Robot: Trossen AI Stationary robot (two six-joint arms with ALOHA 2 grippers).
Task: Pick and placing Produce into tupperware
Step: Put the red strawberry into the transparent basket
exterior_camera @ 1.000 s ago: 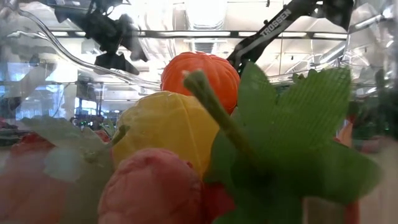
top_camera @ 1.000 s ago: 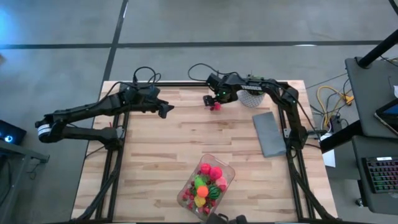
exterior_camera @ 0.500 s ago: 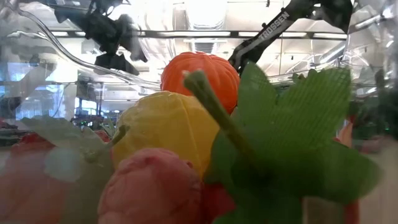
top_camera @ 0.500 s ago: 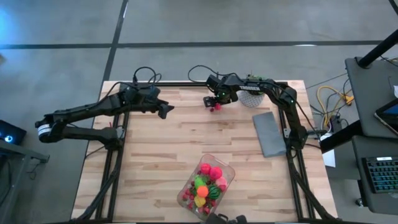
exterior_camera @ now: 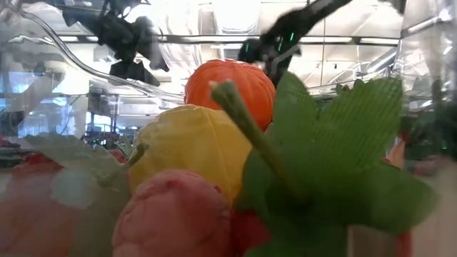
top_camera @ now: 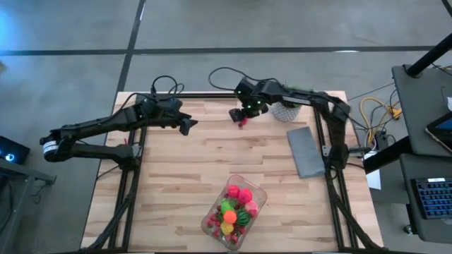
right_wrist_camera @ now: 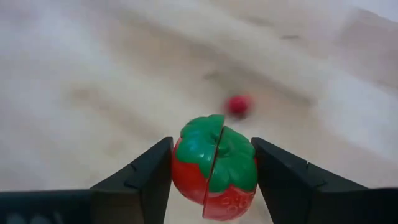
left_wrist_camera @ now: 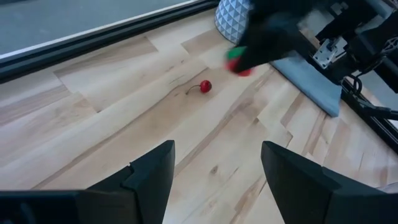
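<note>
Table (top_camera: 176,183): pale wooden planks inside a dark frame, seen from straight above
Left arm: reached in from 9 o'clock, stretched toward 12 o'clock, its gripper over bare wood well apart from the fruit
Right arm: came in from 3 o'clock along the far edge, bent toward the table's 12 o'clock
Tupperware (top_camera: 260,194): clear box near the 6 o'clock edge, turned at a slant; the low view looked through its wall
Produce (top_camera: 234,207): heaped inside the tupperware, pink, orange, yellow, green and dark green pieces with small red ones at the 7 o'clock end; close up in the low view an orange piece (exterior_camera: 230,82) sat above a yellow piece (exterior_camera: 189,146), a pink piece (exterior_camera: 171,218) below, a green leaf (exterior_camera: 335,150) beside them
Slab (top_camera: 306,150): flat, grey, at 3 o'clock, beside the right arm's base
Pot (top_camera: 285,111): white, patterned, at about 1 o'clock, just beside the right arm
Left gripper (top_camera: 187,125): fingers (left_wrist_camera: 149,177) spread apart, nothing between them
Right gripper (top_camera: 241,117): at 12 o'clock, fingers (right_wrist_camera: 149,174) clamped on both sides of the strawberry
Strawberry (right_wrist_camera: 214,168): red with a green cap, split down the middle, held off the wood
Cherry (left_wrist_camera: 204,86): small, red, with a thin stem, lying on the wood close to the strawberry, touching nothing
</note>
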